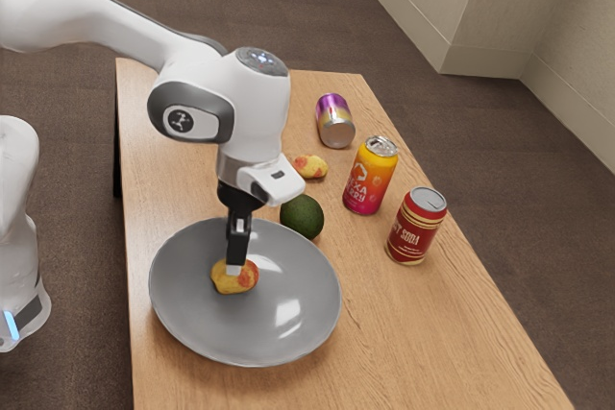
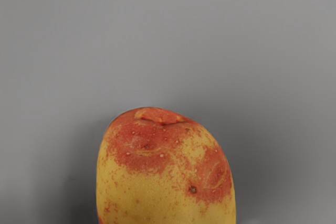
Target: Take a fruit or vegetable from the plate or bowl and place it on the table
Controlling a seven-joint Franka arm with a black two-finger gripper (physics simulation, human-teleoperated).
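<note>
Reaching down into the big grey bowl [image 1: 192,319], my end effector [image 1: 234,268] is right at a yellow and red potato [image 1: 246,280]. The bowl sits at the lower left of the frame on the wooden tabletop [image 1: 394,338], and the potato is inside it, a bit left of the frame's middle. I can't tell if my end effector is open or closed on it. My white arm [image 1: 125,21] comes in from the upper left.

In the wrist view, the potato is big and close, just under my hand. It has red patches, yellow skin and a small dark spot, with the grey of the bowl around it.

A green avocado [image 1: 302,219] is on the tabletop near the middle of the frame, just beside the bowl. Above it in the frame is another yellow and red potato [image 1: 310,166], also on the tabletop. Right of the middle, an orange and pink can [image 1: 369,180] stands up. Lower and more to the right, a red can [image 1: 415,228] stands up too. Higher up in the frame, a purple and yellow can [image 1: 333,117] lies on its side.
</note>
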